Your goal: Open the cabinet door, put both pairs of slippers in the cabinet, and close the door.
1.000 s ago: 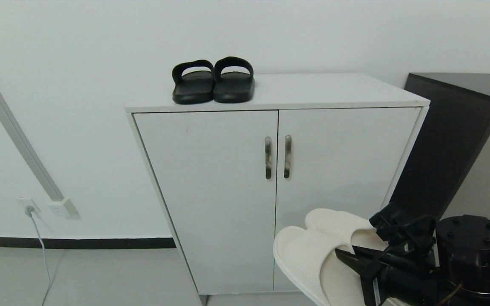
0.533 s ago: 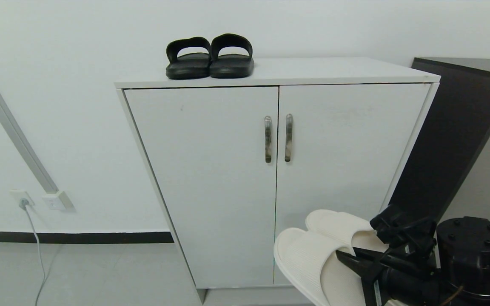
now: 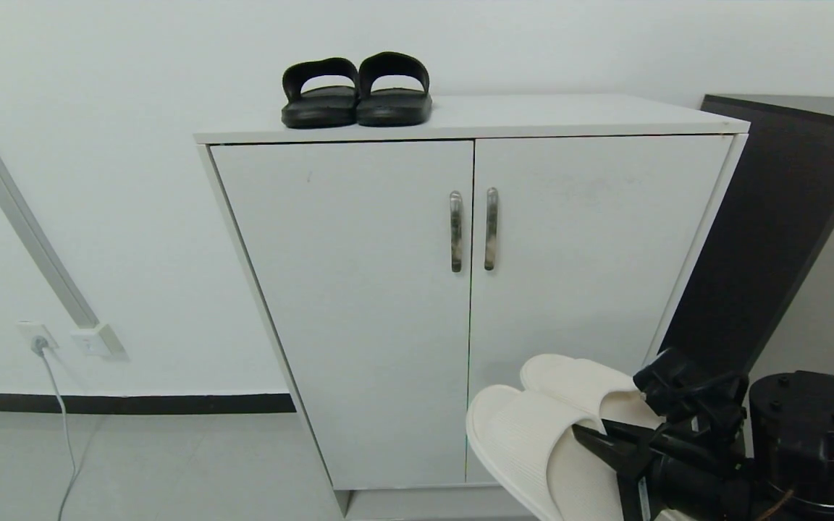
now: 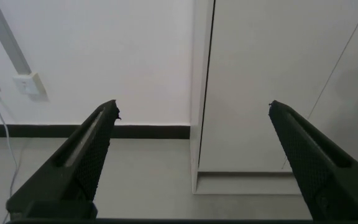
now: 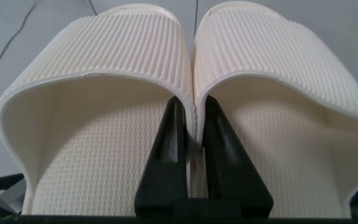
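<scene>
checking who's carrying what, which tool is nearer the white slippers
Right. The right tool is shut on the touching inner walls of the white slippers; the left tool hangs open, facing the lower left corner of the cabinet, holding nothing.

Head camera faces the cabinet (image 3: 359,304) squarely; left wrist shares its lower corner; right wrist hugs the white slippers (image 5: 129,56).
</scene>
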You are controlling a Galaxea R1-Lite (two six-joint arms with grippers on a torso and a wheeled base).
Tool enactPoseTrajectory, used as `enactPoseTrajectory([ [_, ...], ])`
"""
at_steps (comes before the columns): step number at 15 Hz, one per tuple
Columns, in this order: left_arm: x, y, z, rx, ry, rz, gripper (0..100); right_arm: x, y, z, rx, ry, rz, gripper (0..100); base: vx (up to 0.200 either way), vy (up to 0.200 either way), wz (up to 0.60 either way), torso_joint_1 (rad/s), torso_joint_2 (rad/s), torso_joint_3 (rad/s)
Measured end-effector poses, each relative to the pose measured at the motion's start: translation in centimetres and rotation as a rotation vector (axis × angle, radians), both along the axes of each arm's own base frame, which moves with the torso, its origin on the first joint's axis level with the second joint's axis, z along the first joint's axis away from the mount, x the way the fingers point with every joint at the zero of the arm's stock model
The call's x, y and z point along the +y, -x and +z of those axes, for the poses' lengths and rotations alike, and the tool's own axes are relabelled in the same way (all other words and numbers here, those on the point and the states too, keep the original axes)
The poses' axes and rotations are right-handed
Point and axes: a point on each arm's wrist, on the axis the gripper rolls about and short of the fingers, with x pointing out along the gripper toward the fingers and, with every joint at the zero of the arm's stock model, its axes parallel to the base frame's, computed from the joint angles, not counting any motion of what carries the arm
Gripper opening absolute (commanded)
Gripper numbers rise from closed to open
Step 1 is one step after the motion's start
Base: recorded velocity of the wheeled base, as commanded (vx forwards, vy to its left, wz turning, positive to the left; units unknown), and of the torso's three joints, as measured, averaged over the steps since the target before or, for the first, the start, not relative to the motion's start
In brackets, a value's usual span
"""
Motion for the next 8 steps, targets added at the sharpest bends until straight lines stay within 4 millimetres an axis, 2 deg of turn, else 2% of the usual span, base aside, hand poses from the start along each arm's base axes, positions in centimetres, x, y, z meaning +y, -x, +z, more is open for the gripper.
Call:
enactPoseTrajectory([
  [4,0.0,0.0,0.3,0.005,-0.009,-0.012,100,-0.1,0.1,-0.1,-0.011,0.016,0.005,0,0.000,0.000,0.00,0.000,0.00,0.000],
  [8,-0.2,-0.3,4.5,-0.016,0.061,-0.093,100,0.0,0.2,-0.4,0.000,0.025,0.015,0,0.000,0.000,0.00,0.000,0.00,0.000],
])
